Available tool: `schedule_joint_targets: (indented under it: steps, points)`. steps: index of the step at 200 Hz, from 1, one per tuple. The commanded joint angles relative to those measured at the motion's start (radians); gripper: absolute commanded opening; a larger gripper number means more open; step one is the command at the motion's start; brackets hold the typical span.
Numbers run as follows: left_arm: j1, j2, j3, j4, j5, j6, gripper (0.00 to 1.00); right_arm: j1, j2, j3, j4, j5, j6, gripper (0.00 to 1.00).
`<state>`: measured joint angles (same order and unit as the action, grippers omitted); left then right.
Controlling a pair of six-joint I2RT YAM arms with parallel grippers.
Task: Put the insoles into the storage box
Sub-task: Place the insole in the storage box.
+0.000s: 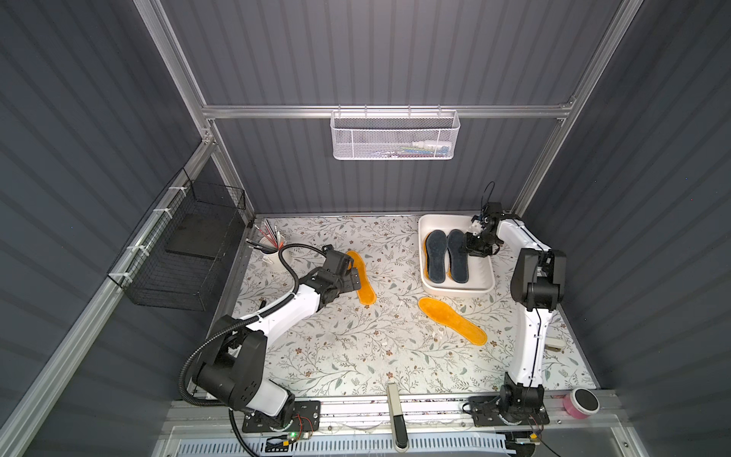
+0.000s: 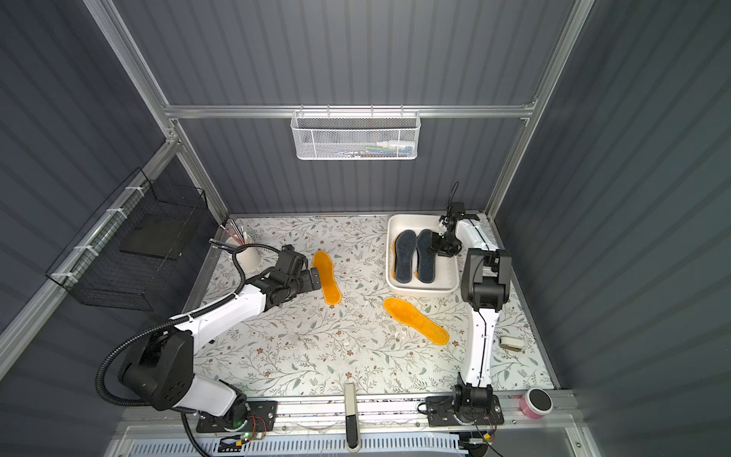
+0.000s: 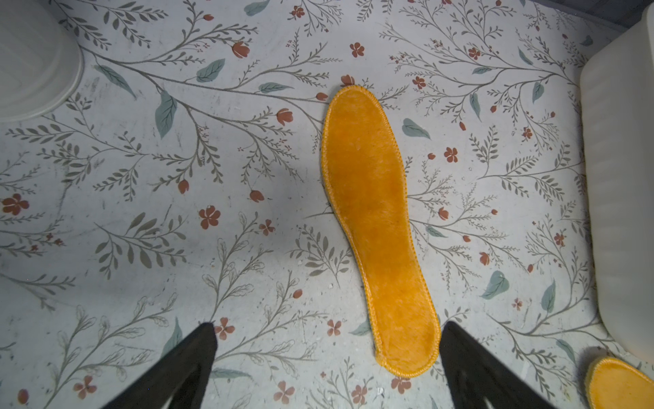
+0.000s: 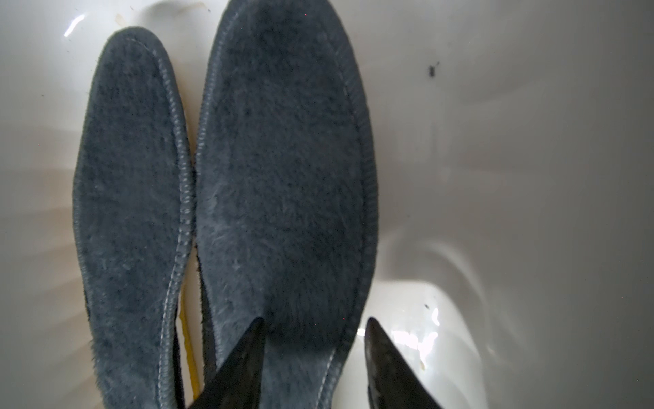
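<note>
The white storage box (image 1: 455, 292) (image 2: 419, 293) stands at the back right. Two fuzzy dark grey insoles (image 1: 435, 257) (image 4: 131, 212) lie side by side in it, over orange-yellow ones whose edges peek out. My right gripper (image 1: 472, 249) (image 4: 315, 320) hangs open inside the box, one finger over the nearer grey insole (image 4: 283, 177), the other over bare box floor. An orange-yellow insole (image 1: 362, 279) (image 3: 375, 219) lies flat on the table; my left gripper (image 1: 354, 281) (image 3: 327, 325) hovers wide open over its end. Another orange insole (image 1: 451, 320) (image 3: 615, 386) lies in front of the box.
A white cup of pens (image 1: 273, 253) stands at the back left. A black wire basket (image 1: 186, 253) hangs on the left wall, a white mesh basket (image 1: 395, 134) on the back rail. A pink roll (image 1: 581, 403) sits at the front right edge.
</note>
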<state>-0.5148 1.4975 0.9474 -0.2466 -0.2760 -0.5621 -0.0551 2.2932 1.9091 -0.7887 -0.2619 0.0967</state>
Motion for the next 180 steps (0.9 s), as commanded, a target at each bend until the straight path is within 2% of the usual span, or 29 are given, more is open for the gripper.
schedule_joint_targets:
  steps: [1, 54, 111, 126, 155, 180]
  points:
    - [0.010, 0.002, 0.016, -0.002, 0.010, -0.012, 1.00, 0.006, -0.038, -0.010, -0.009, -0.010, 0.008, 0.48]
    - [0.010, 0.001, 0.013, -0.003, 0.011, -0.012, 1.00, 0.006, -0.088, -0.021, -0.008, -0.023, 0.026, 0.51]
    - [0.013, 0.035, 0.029, -0.024, 0.012, -0.022, 1.00, 0.006, -0.226, -0.072, -0.018, -0.032, 0.032, 0.54]
    - [0.016, 0.068, 0.050, -0.050, 0.018, -0.030, 1.00, 0.006, -0.286, -0.108, -0.005, -0.064, 0.034, 0.54]
    - [0.022, 0.141, 0.100, -0.102, 0.032, -0.045, 1.00, 0.019, -0.434, -0.238, 0.077, -0.219, 0.035, 0.54]
    - [0.026, 0.208, 0.154, -0.152, 0.033, -0.053, 1.00, 0.045, -0.545, -0.351, 0.140, -0.299, 0.043, 0.54]
